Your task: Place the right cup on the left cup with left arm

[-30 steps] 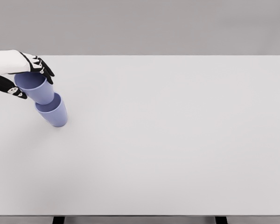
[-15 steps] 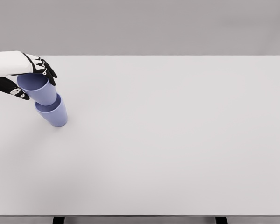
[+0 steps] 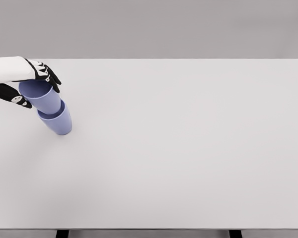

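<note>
Far left, around nine o'clock on the table (image 3: 188, 148), the left hand (image 3: 27, 82) comes in from the edge with its fingers (image 3: 48, 75) curled round the rim of the upper cup (image 3: 42, 96), thumb on the near side, gripping it from above. That cup is tilted, its base sunk into the mouth of the lower cup (image 3: 57, 121), which sits just to its four o'clock on the tabletop. So the carry looks done: the two cups are nested, one inside the other, at the table's left side. What's left, by my reading, is the finish: let the upper cup settle straight and fully down, open the fingers, and lift the hand clear without dragging the stack over. The lean is the thing to watch; I can't tell whether the upper cup is seated all the way or only resting partway in. Moving right, it's bare tabletop all the way to three o'clock, and the right arm is nowhere in shot.
</note>
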Controlling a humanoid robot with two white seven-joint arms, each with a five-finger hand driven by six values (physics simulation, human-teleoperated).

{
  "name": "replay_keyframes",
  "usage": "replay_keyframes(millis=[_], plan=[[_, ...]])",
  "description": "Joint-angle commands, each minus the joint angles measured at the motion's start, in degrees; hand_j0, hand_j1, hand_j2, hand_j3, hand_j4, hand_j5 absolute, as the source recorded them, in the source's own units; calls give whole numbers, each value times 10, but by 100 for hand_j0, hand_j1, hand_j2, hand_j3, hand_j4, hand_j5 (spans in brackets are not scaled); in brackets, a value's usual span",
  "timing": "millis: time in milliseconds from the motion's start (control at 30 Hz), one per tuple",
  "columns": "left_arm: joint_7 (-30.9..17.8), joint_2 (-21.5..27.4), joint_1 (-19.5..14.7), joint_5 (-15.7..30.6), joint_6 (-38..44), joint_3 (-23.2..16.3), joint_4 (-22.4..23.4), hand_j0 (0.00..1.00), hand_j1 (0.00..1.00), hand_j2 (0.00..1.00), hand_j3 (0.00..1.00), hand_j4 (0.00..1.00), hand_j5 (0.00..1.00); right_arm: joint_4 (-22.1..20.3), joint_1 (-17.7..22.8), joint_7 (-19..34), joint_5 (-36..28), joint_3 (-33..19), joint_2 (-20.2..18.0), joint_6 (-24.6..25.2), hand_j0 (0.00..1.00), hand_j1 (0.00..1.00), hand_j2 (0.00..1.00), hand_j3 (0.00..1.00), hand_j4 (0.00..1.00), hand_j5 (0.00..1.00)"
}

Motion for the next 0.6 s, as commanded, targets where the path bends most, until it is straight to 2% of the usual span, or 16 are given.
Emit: replay_keyframes(millis=[0, 67, 367, 567], plan=[[0, 0, 0, 4, 1, 2, 0, 71, 71, 71, 71, 71, 71, 0, 0, 0, 1, 0, 0, 0, 100, 100, 100, 100, 100, 100], [1, 1, 0, 3, 1, 2, 0, 79, 79, 79, 79, 79, 79, 0, 0, 0, 1, 0, 0, 0, 100, 100, 100, 100, 100, 100], [1, 1, 1, 3, 1, 2, -1, 87, 87, 87, 87, 87, 87, 0, 0, 0, 1, 0, 0, 0, 100, 100, 100, 100, 100, 100], [1, 0, 1, 2, 1, 2, -2, 95, 95, 95, 95, 95, 95, 0, 0, 0, 1, 0, 0, 0, 100, 100, 100, 100, 100, 100]])
